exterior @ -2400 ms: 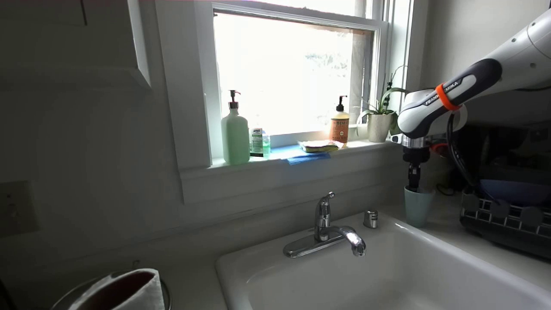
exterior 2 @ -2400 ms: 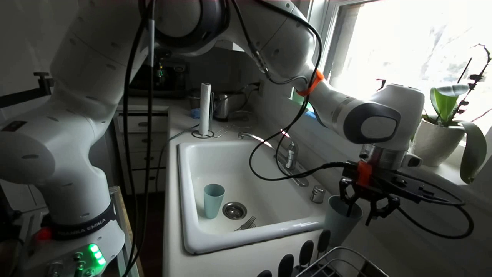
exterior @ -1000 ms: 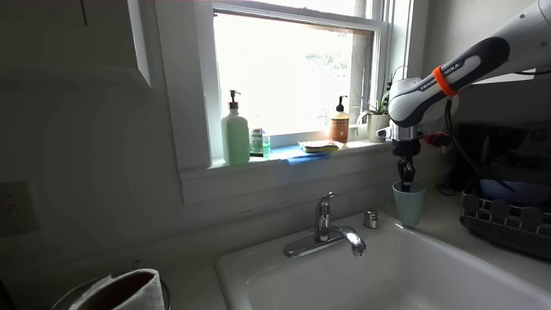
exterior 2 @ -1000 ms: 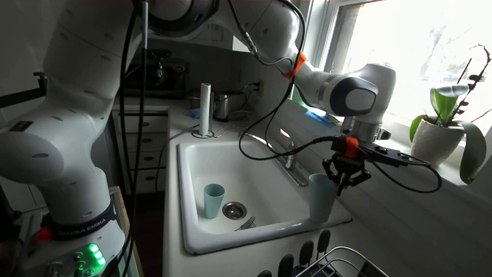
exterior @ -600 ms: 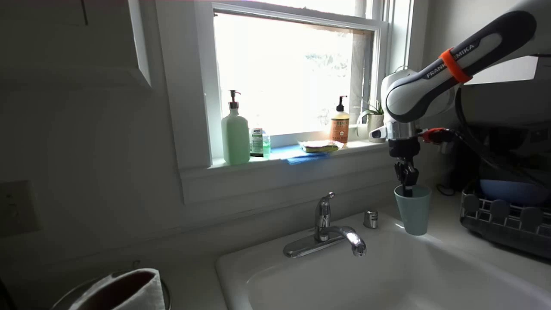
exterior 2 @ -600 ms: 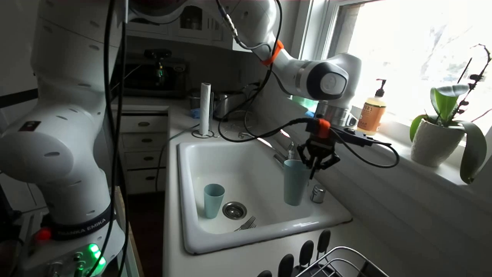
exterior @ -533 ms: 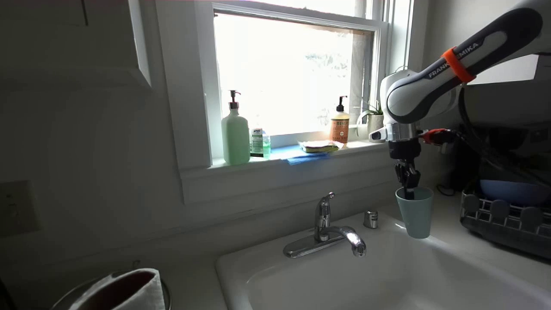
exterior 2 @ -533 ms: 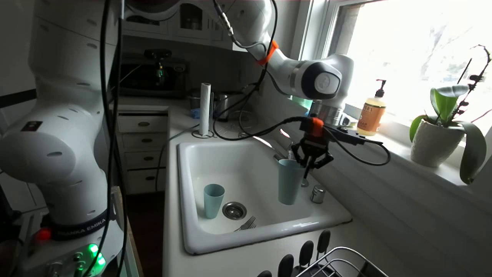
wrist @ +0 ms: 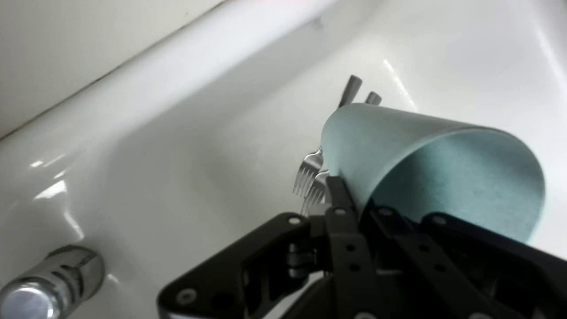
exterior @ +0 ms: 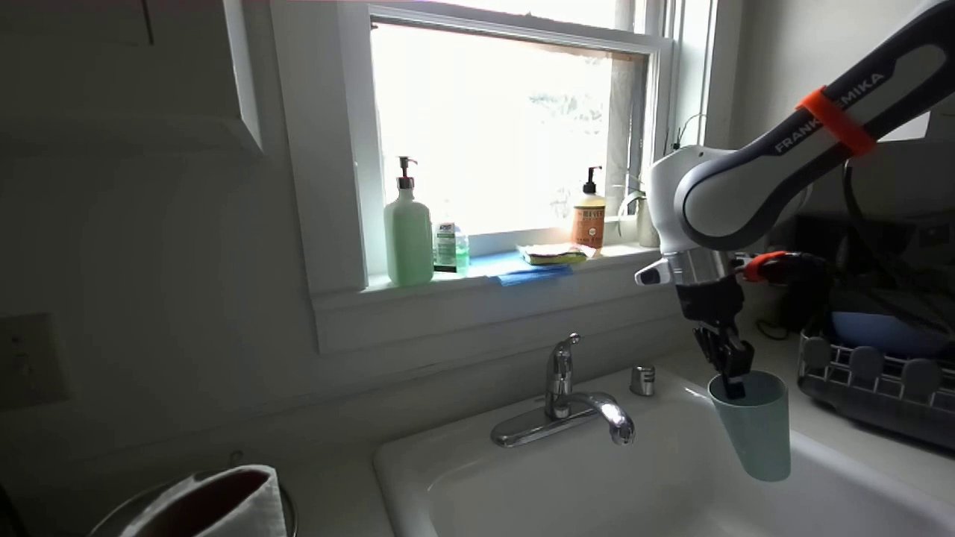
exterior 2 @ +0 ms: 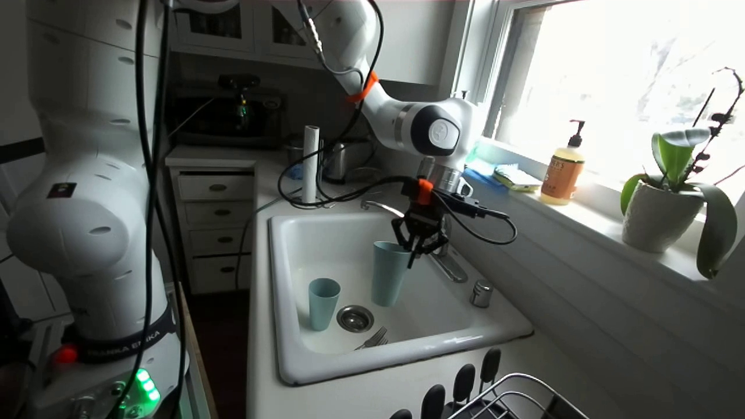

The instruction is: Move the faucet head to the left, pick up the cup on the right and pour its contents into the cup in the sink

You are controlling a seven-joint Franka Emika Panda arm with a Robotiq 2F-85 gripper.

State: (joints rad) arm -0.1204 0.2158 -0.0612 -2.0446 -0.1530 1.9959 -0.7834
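Observation:
My gripper [wrist: 356,206] is shut on the rim of the pale blue-green cup taken from the right [wrist: 376,133], one finger inside it and one outside. In both exterior views this cup [exterior: 757,436] hangs over the sink [exterior 2: 372,368], slightly tilted. Its inner wall shows in the wrist view, but its contents are hidden. The matching cup in the sink [exterior 2: 323,308] stands upright on the basin floor, to the left of the held cup in that exterior view. The chrome faucet head [exterior: 612,414] points out over the basin, apart from the held cup.
Forks [wrist: 310,168] lie in the basin near the drain [exterior 2: 355,319]. A metal cap [exterior 2: 481,293] stands on the sink's rim. A dish rack [exterior: 880,373] sits on the counter, and bottles and a potted plant [exterior 2: 663,215] line the windowsill.
The held cup has risen from the counter beside the sink's corner and travelled over the basin towards the cup standing there. It leans more now. The faucet head has not moved.

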